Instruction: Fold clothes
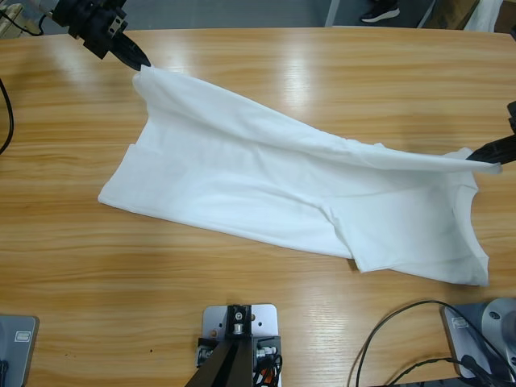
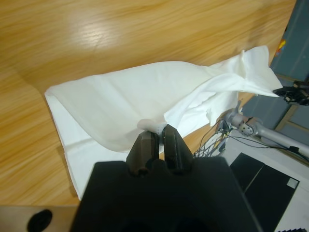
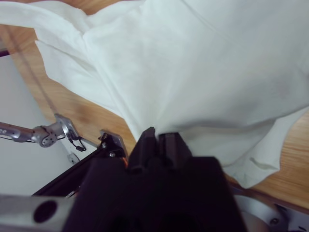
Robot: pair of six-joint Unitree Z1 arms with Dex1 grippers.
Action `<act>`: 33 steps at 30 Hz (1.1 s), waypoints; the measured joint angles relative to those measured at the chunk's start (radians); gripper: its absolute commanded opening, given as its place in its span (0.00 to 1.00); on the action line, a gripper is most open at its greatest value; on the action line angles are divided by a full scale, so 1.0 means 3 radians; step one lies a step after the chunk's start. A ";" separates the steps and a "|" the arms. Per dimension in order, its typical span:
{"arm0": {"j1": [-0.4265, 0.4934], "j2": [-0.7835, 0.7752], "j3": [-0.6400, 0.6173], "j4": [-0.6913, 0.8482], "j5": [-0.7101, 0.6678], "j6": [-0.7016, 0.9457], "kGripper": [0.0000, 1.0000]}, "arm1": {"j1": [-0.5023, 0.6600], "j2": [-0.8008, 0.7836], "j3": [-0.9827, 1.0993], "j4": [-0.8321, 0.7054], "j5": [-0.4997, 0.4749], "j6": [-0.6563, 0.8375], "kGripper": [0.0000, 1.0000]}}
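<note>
— Where is the T-shirt (image 1: 266, 189)?
— Spread on the wooden counter (image 1: 242, 306), one edge lifted taut between two grippers.
— Their fingers?
— Left gripper (image 1: 139, 61) and right gripper (image 1: 493, 151) both pinch white cloth. No readable lettering shows.

One white T-shirt (image 1: 266, 189), one wooden table (image 1: 266, 72), two black grippers: left gripper (image 1: 139, 63), right gripper (image 1: 493, 153)

left gripper (image 2: 158, 137): two black jaws, blocky matte black body
right gripper (image 3: 155, 137): black jaws, black housing
arm joint: silver-grey metal, thin black cables
</note>
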State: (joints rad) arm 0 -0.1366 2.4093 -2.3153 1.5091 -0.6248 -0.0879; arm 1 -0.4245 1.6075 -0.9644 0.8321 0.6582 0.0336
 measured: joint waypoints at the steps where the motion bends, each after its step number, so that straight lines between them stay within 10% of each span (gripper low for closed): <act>1: 0.0001 -0.0006 0.0020 0.0000 0.0000 0.0004 0.00 | 0.0000 0.0000 -0.0036 0.0044 -0.0015 -0.0012 0.00; 23: 0.0002 -0.0006 0.0236 0.0000 -0.0104 0.0167 0.00 | 0.0000 0.0507 -0.0371 0.0540 -0.0092 -0.0187 0.00; 25: 0.0002 -0.0006 0.0271 0.0000 -0.0122 0.0178 0.00 | 0.0000 0.0529 -0.0376 0.0552 -0.0092 -0.0187 0.60; 26: 0.0002 -0.0006 0.0292 0.0000 -0.0129 0.0182 0.01 | 0.0000 0.0546 -0.0381 0.0561 -0.0092 -0.0187 0.73; 30: 0.0002 -0.0006 0.0408 0.0000 -0.0137 0.0194 0.77 | 0.0000 0.0659 -0.0416 0.0659 -0.0114 -0.0188 0.89; 33: 0.0009 -0.0006 0.0496 0.0002 -0.0138 0.0194 0.87 | 0.0000 0.0744 -0.0475 0.0731 -0.0125 -0.0188 0.92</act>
State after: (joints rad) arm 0 -0.1339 2.4075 -2.1663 1.5096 -0.6662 -0.0297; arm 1 -0.4245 1.8308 -1.1070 1.0514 0.6208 -0.0227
